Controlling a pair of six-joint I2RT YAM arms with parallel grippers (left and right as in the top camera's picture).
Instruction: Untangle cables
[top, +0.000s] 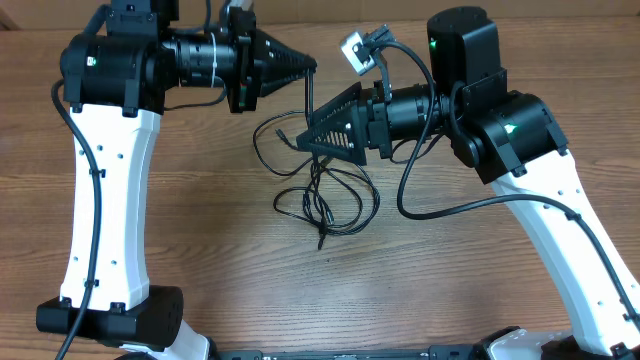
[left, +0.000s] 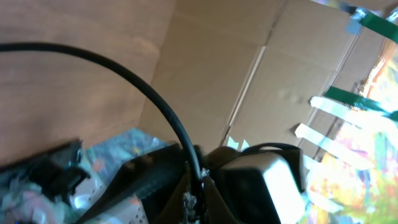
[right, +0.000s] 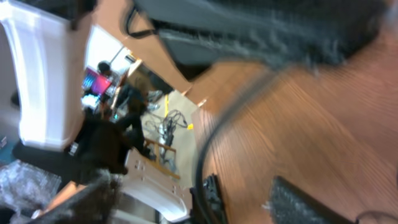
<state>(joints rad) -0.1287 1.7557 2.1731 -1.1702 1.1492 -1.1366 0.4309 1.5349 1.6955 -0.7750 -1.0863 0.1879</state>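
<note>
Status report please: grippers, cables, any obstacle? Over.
Left gripper shut on one strand of the cables. Right gripper at the tangle, open. No obstacle seen.

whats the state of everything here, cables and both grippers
cables: tangled, loose loops on the table, top part lifted at the left gripper
left gripper: raised above the table, shut
right gripper: open
</note>
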